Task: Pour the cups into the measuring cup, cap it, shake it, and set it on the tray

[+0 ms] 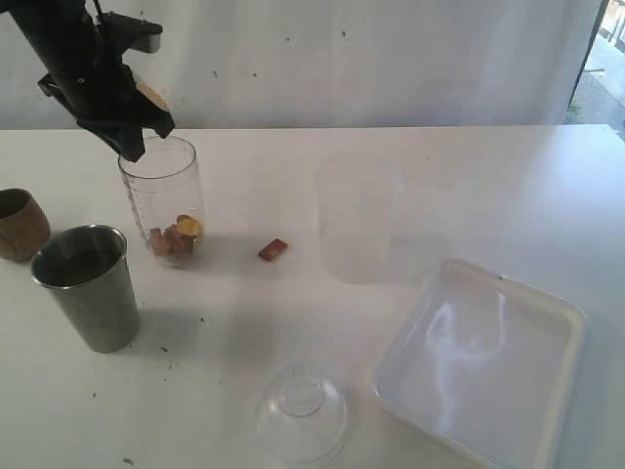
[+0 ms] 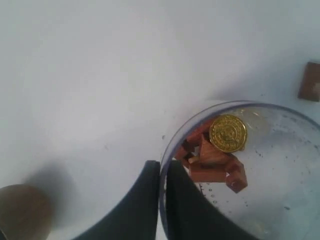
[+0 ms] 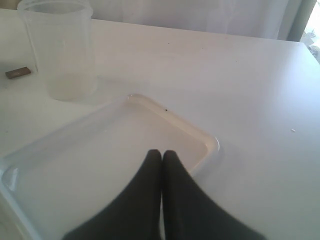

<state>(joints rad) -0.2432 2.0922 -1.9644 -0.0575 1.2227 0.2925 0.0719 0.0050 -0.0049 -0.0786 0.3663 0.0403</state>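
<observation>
Your left pincer [image 2: 160, 166] pinches the rim of the measuring cup [image 1: 164, 191], one finger inside and one outside. The cup stands toward the table's far-left corner with brown blocks [image 2: 212, 167] and a gold coin [image 2: 227, 133] at its bottom. Your right pincer [image 3: 161, 153], pressed together on nothing, points toward the tray [image 1: 552, 305] at the near-right corner. The step looks like placing the cup: hold it upright and let go of its rim cleanly, so nothing joins the stray block [image 1: 273, 250] on the table.
</observation>
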